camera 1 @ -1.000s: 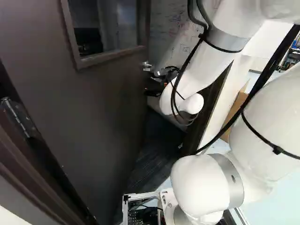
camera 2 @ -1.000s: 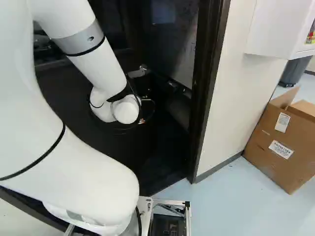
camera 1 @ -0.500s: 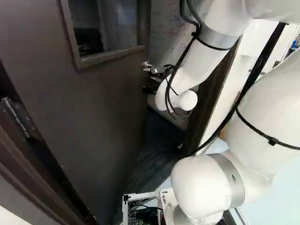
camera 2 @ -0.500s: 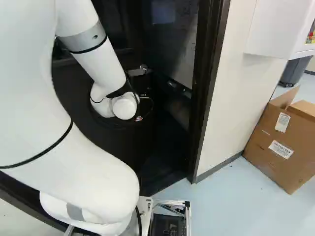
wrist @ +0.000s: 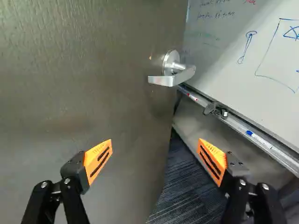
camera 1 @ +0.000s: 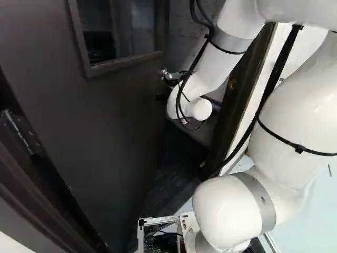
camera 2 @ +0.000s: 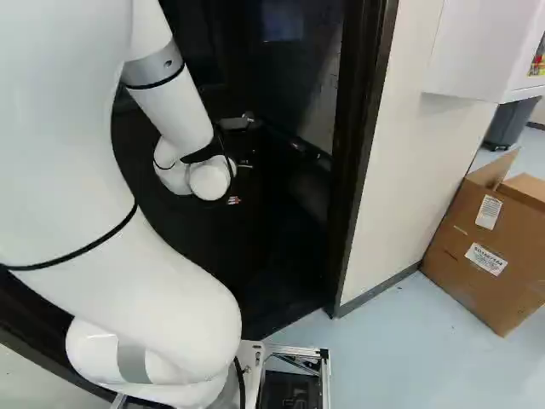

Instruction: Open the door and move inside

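The brown door [camera 1: 118,121] with a window stands ajar, swung inward on hinges at the left of the left base view. Its silver lever handle [camera 1: 171,76] sits near the free edge. Beside the white wrist, low by the handle, a dark bit of my gripper [camera 1: 161,97] shows; the wrist hides the rest. In the wrist view the gripper [wrist: 155,140] is open, its orange pads wide apart with nothing between them. Ahead of it is the handle [wrist: 173,74], untouched; one finger is before the door face, the other beyond the door's edge.
The dark door frame [camera 2: 362,153] stands right of the opening, beside a pale wall [camera 2: 404,162]. Through the gap are a whiteboard [wrist: 243,56] with a marker tray and dark carpet [wrist: 187,186]. A cardboard box [camera 2: 490,247] stands on the floor outside, at the right.
My forearm and wrist have shifted leftward in the left base view, closer to the door. Base and door have not moved.
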